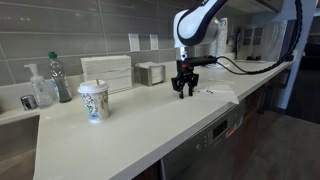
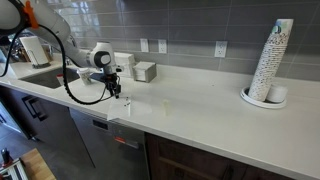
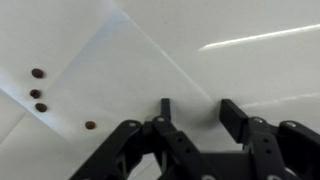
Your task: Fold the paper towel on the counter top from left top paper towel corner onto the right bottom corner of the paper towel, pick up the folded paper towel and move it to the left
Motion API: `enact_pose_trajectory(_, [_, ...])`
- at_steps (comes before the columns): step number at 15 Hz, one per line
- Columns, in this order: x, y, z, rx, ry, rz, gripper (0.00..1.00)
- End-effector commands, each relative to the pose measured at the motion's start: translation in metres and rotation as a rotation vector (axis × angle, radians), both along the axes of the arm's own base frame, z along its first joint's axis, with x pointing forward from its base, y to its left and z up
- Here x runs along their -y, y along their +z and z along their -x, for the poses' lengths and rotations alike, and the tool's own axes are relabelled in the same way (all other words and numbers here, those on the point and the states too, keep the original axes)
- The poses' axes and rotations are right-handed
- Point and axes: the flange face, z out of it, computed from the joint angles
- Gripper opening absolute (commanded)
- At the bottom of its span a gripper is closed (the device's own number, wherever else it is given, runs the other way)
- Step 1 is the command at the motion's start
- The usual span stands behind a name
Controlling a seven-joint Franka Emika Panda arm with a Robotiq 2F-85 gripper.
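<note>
A paper cup [image 1: 93, 100] stood at the left of the counter [image 1: 130, 135]. Further right, the gripper [image 1: 186, 90] hung just above the white paper towel [image 3: 110, 80], its 2 fingers [image 3: 235, 118] spread apart, gripping nothing. The towel, with 4 brown beans on it, perhaps lay folded.

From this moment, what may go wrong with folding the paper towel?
1. In an exterior view the paper towel lies near the front edge of the counter. Dragging a corner might pull it over the edge.
2. In the wrist view the towel is almost the same white as the counter, so the open gripper may miss the thin corner or scrape the surface.
</note>
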Motion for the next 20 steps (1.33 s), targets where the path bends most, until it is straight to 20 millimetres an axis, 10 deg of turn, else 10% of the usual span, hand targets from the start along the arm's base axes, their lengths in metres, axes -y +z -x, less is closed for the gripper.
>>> enact_pose_trajectory(1, [0.002,-0.015,-0.003,-0.012,0.011,-0.006,0.51])
enact_pose_trajectory(10, [-0.003,-0.013,-0.006,-0.006,0.012,-0.019,0.06])
enact_pose_trajectory(20, [-0.008,0.01,-0.012,0.039,0.043,0.014,0.0])
